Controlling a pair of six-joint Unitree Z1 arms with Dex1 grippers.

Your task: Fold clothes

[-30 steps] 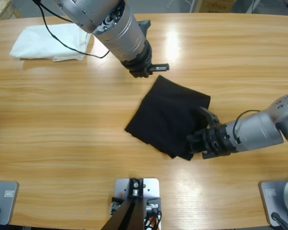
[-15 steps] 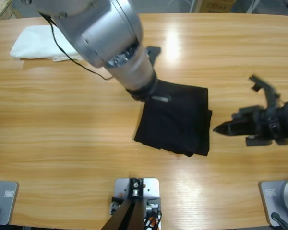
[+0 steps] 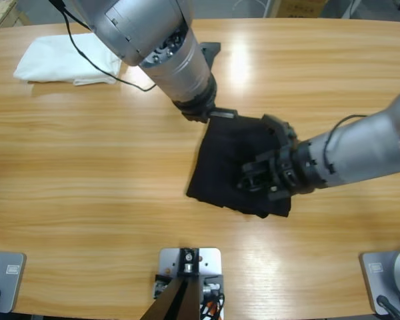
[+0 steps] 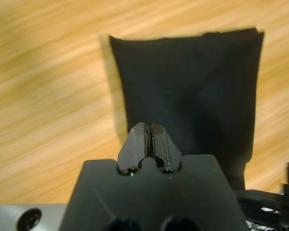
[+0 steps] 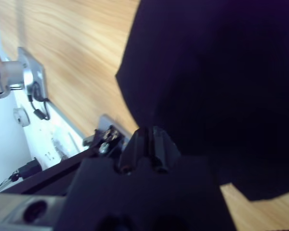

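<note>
Counter (image 3: 67, 167) of pale wood spans the high view, with wide bare areas to the left of and in front of the shirt (image 3: 227, 167). Left arm (image 3: 153, 40) descends from the upper left; right arm (image 3: 360, 157) enters from the right edge. Shirt: black, folded into a compact, roughly rectangular bundle lying flat just right of the counter's middle; its left and top edges run straight, its lower edge shows stacked layers slightly out of line. No collar, buttons or lettering show on the exposed face. In the left wrist view the shirt (image 4: 192, 86) appears as a smooth dark panel with square far corners, wood on three sides. In the right wrist view the shirt (image 5: 216, 82) fills most of the frame, its edge rounded toward the rig parts at the counter's edge. White garment (image 3: 67, 60), folded, lies near the far left corner, well apart from the shirt. Left tool (image 3: 213, 115): jaws closed together, empty, at the shirt's upper left corner. Right tool (image 3: 253, 179): over the shirt's right half; jaws together, empty in the wrist view.
</note>
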